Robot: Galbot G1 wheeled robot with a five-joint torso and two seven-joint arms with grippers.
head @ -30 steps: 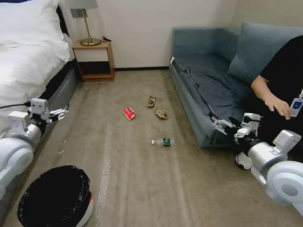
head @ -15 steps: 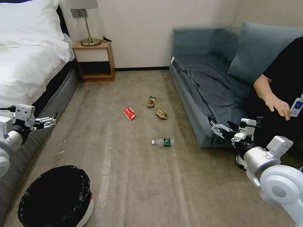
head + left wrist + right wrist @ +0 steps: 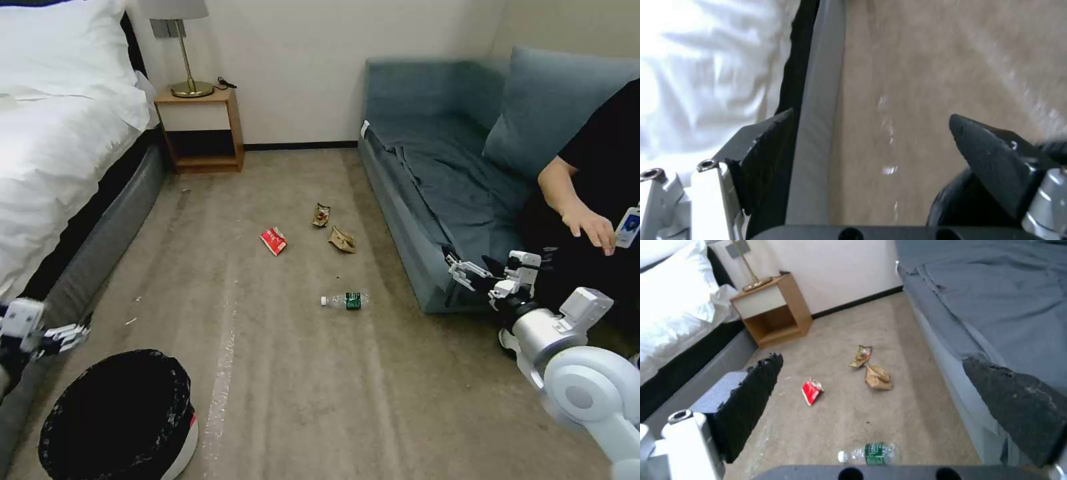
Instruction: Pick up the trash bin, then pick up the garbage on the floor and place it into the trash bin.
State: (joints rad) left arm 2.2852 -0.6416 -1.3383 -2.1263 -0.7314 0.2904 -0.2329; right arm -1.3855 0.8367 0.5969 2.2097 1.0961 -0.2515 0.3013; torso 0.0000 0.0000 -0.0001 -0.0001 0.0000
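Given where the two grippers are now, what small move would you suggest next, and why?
Probably ease the left gripper down and right onto the bin's near rim. Its fingers are open, it hangs just above and left of the bin, and the bin stands ungripped on the carpet. The right gripper waits open beside the sofa, and the bottle and wrappers lie untouched.

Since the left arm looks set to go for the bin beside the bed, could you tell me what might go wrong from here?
The left gripper, open, hangs between the bed frame and the trash bin, so it could scrape the frame. The loose black bag drapes over the rim; the fingers might pinch only the liner and slip. The right gripper, open, sits close to the sofa edge, near a seated person's hand.
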